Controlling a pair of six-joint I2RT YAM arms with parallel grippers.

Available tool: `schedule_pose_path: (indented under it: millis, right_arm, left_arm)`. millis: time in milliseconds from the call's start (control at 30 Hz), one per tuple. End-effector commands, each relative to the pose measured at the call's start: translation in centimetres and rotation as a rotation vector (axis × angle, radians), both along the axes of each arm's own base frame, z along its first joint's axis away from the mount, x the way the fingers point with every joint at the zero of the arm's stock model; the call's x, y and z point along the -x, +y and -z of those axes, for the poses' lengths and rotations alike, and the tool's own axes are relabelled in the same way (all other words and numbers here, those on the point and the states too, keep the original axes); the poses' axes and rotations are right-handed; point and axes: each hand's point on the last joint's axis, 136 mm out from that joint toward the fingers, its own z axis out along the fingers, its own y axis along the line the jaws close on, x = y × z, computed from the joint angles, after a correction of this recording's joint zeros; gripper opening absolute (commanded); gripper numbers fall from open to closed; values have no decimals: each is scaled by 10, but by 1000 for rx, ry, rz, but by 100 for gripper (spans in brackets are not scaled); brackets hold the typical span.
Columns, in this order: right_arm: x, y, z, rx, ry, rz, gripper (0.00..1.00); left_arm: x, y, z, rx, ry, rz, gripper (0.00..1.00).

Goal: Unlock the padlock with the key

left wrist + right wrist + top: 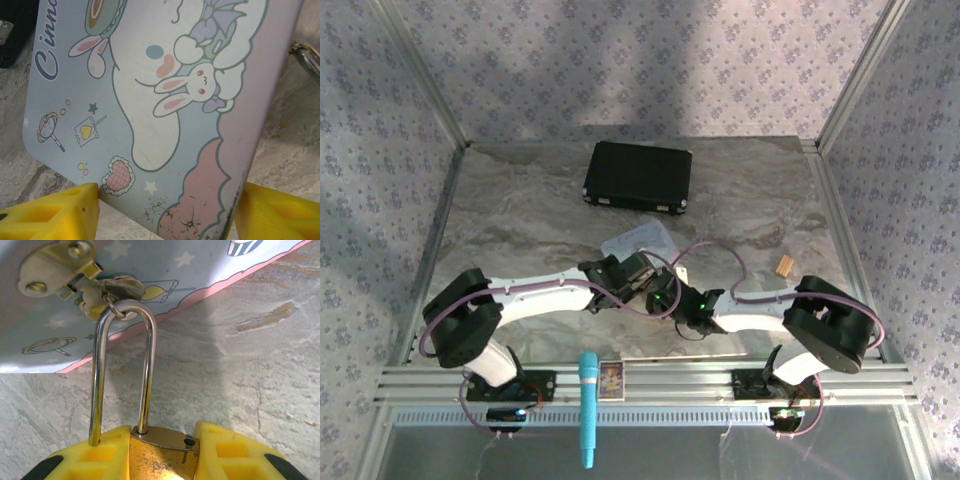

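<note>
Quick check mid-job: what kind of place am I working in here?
Probably a staged robot test cell rather than a real room: patterned backdrop walls, an aluminium frame around the workspace, and a marble-look tabletop.

This is a robotics lab test cell: a left arm and a right arm bolted to a slotted aluminium rail at the near edge of a marble-patterned bench, boxed in by aluminium posts and a lilac floral-print backdrop.
</note>
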Motion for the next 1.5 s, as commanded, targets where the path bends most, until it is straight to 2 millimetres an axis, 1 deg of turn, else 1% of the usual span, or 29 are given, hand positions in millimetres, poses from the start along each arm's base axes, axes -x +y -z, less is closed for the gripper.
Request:
schedule_pose_path:
  millis: [0,133,200,267,433,500,633,700,900,1000,1167,1300,1400,1467]
  right_arm:
    - [-14,19,8,-132,7,44,24]
    - [-22,22,6,-210,-9,104,23]
    - [-25,21,6,-230,-12,129,20]
    - [-29,20,3,-249,-29,149,18]
    - [-37,20,-4,-275,-57,168,18]
    - [-40,22,-3,-287,-53,177,18]
    - [-49,23,6,-320,-16,197,17]
    - [-55,23,5,-352,-21,211,17]
    - [-65,14,-8,-358,-72,247,17]
    - [-68,8,-11,-356,-84,265,17]
    - [-71,-4,-2,-347,-63,309,16]
    - [-69,-17,5,-352,-50,324,15]
    - [-67,-24,2,-362,-51,297,15]
    - [-67,-29,5,-341,-40,286,15]
  left_arm:
    - [3,3,13,-40,32,4,63]
    - [7,0,16,-26,50,22,58]
    - [7,-1,17,-19,51,29,56]
    - [8,-2,16,-11,53,33,55]
    - [10,-5,17,-12,67,58,54]
    - [11,-6,17,-19,68,74,52]
    - [14,-7,18,-45,72,109,52]
    - [15,-6,19,-57,76,118,52]
    - [17,-3,23,-99,92,129,52]
    - [16,-2,24,-110,92,129,52]
    - [14,-2,22,-120,86,128,52]
    - [13,0,25,-147,87,124,51]
    - [13,2,29,-164,89,125,52]
    - [13,2,29,-164,89,125,51]
